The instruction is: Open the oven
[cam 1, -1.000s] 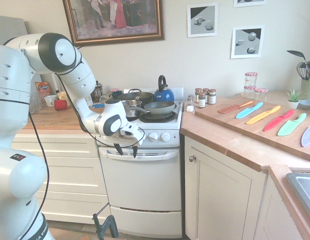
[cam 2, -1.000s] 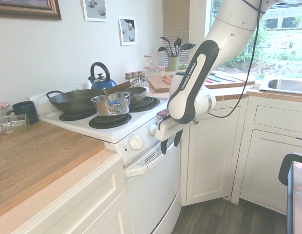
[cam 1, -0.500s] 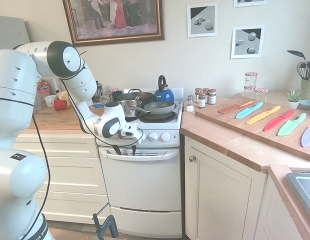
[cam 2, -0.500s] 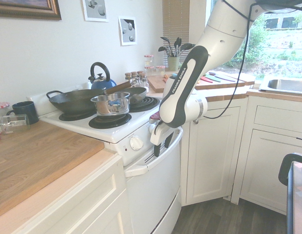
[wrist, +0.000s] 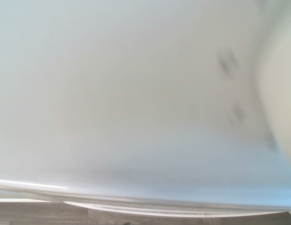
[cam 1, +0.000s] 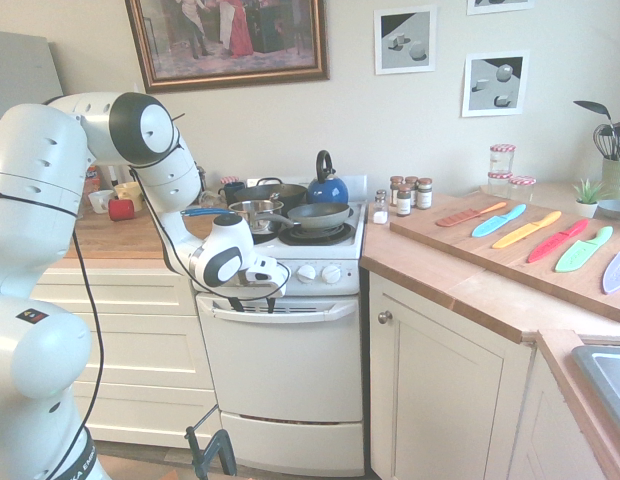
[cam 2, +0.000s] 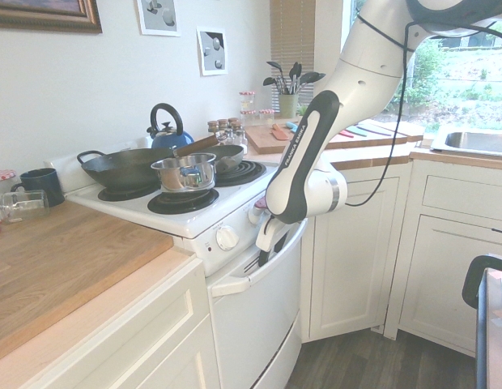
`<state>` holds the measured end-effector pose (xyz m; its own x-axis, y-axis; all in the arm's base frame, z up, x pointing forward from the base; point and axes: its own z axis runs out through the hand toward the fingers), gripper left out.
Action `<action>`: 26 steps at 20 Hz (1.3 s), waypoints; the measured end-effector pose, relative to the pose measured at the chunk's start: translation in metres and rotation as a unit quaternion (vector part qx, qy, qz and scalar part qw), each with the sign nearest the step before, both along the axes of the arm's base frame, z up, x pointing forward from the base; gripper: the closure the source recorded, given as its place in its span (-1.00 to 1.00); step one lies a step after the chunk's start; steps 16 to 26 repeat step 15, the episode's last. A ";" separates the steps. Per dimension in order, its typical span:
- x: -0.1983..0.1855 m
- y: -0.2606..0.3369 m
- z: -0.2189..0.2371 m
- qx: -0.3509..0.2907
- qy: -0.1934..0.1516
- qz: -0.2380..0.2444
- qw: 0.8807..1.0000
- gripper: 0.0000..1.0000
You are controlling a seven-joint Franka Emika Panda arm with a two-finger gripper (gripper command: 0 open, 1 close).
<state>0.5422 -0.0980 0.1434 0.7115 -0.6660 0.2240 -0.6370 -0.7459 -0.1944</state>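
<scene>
The oven (cam 1: pixel 280 370) is a narrow white range with its plain door just starting to open. A wide curved handle (cam 1: pixel 305 309) runs across the top of the door, below the white knobs (cam 1: pixel 320 272). My gripper (cam 1: pixel 251 303) points down at the left part of that handle (cam 2: pixel 235 281), open, its two dark fingers spread apart. The fingertips (cam 2: pixel 262 258) dip into the gap at the handle; I cannot tell whether they touch it. The wrist view holds a blurred white surface of the oven (wrist: pixel 136 103) from very close, with a strip of floor along the bottom.
Pans (cam 1: pixel 315 214), a steel pot (cam 2: pixel 185 172) and a blue kettle (cam 1: pixel 327 186) crowd the burners. Cream cabinets (cam 1: pixel 445 400) flank the oven. A board with coloured knives (cam 1: pixel 530 235), spice jars (cam 1: pixel 410 195) and a sink (cam 2: pixel 478 143) are on the counter to the right.
The gripper has dropped and moved in toward the oven front; its fingertips, earlier hanging in front of the handle, now sit at the handle. The door has come open slightly.
</scene>
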 end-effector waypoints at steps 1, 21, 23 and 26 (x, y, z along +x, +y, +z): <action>-0.013 -0.005 -0.007 0.001 0.010 0.003 1.000 -1.00; -0.149 -0.078 -0.009 -0.022 0.096 0.026 0.995 -1.00; -0.149 -0.078 -0.009 -0.022 0.096 0.026 0.995 -1.00; -0.149 -0.078 -0.009 -0.022 0.096 0.026 0.995 -1.00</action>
